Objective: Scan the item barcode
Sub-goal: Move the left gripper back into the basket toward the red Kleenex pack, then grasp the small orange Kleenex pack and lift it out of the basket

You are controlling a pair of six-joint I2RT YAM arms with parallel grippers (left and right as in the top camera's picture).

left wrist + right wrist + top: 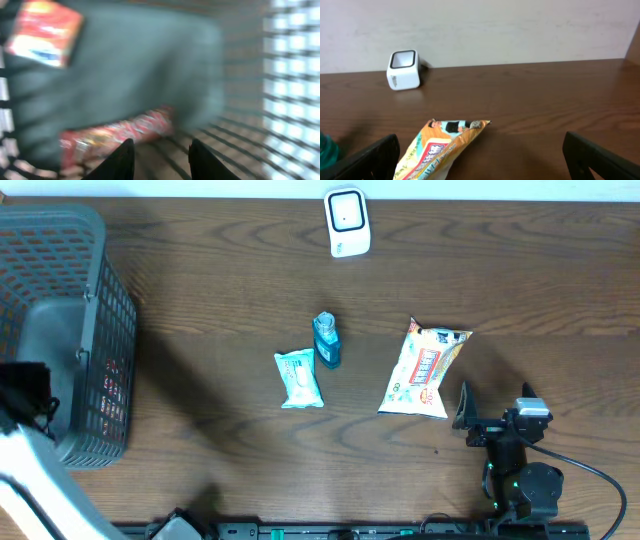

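Observation:
The white barcode scanner [347, 222] stands at the table's far edge, also in the right wrist view as the scanner [403, 70]. A teal bottle [326, 340], a teal wipes pack [299, 378] and a snack bag [424, 368] lie mid-table. My right gripper [495, 404] rests open just right of the bag's near end; the bag [442, 150] lies by its left finger, right gripper [485, 160]. My left gripper [161, 157] is up above the grey basket [70, 330], jaws apart over a red packet [117, 135], nothing between them. That view is blurred.
In the basket I also see a red and yellow box [45, 32] and its smooth grey floor. The basket's mesh wall [290, 75] stands close on the right. The left arm [25, 395] reaches over the basket's near side.

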